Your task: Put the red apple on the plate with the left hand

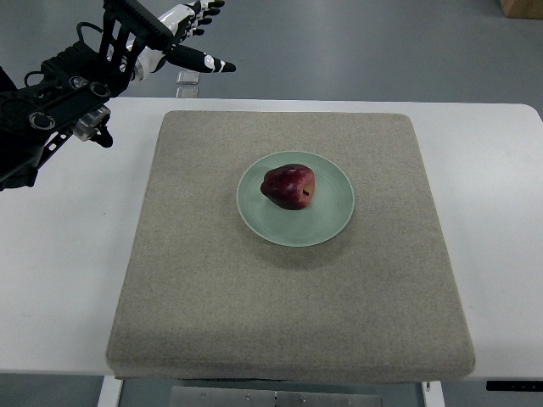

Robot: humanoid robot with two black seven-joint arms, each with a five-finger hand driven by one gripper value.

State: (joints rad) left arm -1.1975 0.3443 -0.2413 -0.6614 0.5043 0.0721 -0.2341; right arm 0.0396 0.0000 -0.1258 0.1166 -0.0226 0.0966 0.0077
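Apple (288, 186) sits on the plate (333, 222) mid-mat (212, 280), left hand (174, 38) empty with fingers loosely extended, well off past the mat's far-left corner, so placing looks done; next is just parking the arm.

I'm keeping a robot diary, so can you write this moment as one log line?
apple: on plate | plate: on mat | left hand: open, empty, far-left of mat | right hand: not in view

red apple (288, 186) on plate (331, 222), left hand (170, 38) empty
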